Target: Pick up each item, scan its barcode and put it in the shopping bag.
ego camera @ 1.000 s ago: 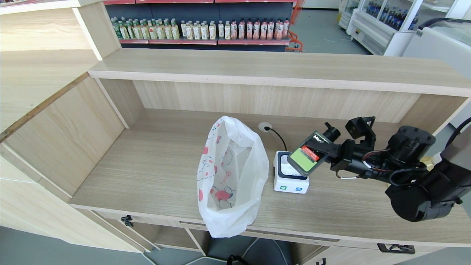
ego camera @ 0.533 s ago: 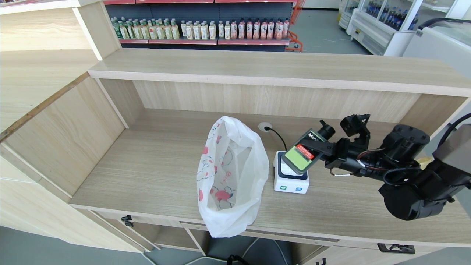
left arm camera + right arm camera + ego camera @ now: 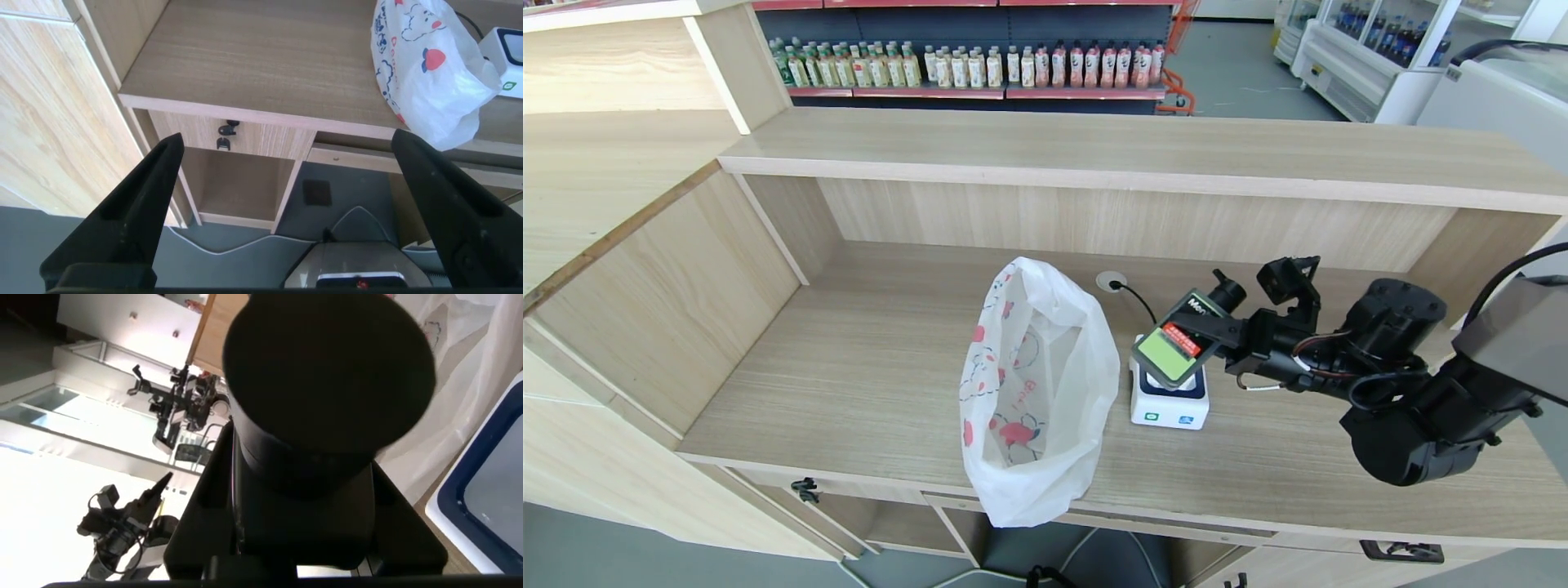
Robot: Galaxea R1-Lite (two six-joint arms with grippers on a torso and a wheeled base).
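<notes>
Head view: bottle [image 3: 1172, 353] tilted, cap rearward

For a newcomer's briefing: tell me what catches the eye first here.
The right gripper holds a green-labelled bottle, tilted, over the white scanner on the counter. Beside the scanner, on the robot's left, a white bag with red prints stands open.
</notes>
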